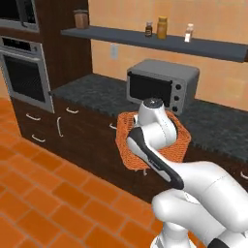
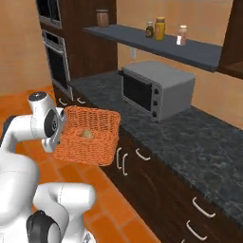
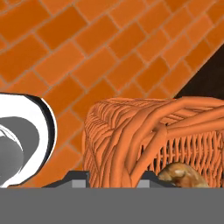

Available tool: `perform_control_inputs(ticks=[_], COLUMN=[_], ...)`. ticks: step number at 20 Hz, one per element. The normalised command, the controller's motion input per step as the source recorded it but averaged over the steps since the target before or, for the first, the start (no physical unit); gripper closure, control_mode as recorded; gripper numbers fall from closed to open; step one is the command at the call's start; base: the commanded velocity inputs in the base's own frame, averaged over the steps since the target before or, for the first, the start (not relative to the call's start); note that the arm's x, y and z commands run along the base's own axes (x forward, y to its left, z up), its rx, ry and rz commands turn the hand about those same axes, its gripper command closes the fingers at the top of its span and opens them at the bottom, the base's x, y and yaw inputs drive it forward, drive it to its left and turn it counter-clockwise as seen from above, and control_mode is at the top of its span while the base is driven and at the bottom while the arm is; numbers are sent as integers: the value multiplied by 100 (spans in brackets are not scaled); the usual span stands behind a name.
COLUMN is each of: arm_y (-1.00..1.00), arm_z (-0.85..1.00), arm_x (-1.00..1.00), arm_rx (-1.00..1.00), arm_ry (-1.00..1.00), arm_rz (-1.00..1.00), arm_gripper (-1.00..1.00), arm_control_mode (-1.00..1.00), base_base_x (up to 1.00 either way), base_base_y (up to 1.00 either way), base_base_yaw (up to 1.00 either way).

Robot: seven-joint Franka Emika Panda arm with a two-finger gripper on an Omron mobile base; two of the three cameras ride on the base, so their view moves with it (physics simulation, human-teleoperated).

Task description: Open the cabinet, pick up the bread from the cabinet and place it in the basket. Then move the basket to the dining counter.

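The orange wicker basket [image 2: 95, 123] hangs in the air in front of the dark drawers, off the counter and over the floor. My gripper [image 3: 113, 179] is shut on its near rim, with one finger on each side of the woven edge. A small tan-brown bread [image 2: 87, 135] lies inside the basket [image 3: 131, 131], and this bread [image 3: 181, 175] also shows past the rim in the hand view. From the left base, my arm covers most of the basket [image 1: 183, 140]. The dining counter is out of view.
A grey toaster oven [image 2: 156, 90] stands on the dark speckled countertop [image 2: 190, 137] behind the basket. Above is a shelf [image 1: 160, 41] with jars. A wall oven [image 1: 24, 72] is at the left. Orange tiled floor [image 1: 48, 193] lies open below and to the left.
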Motion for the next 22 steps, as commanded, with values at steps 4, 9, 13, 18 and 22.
perform_control_inputs(ticks=[4, 9, 13, 18, 22], arm_y=[0, 0, 0, 0, 0], arm_z=[0, 0, 0, 0, 0], arm_x=[0, 0, 0, 0, 0], arm_rx=[0, 0, 0, 0, 0], arm_ry=[0, 0, 0, 0, 0], arm_rz=[0, 0, 0, 0, 0], arm_gripper=[100, 100, 100, 100, 100], arm_control_mode=[100, 100, 100, 100, 100], base_base_x=[23, 28, 21, 87, 100], base_base_y=[16, 16, -4, 5, 0], base_base_yaw=[80, 82, 72, 60, 57])
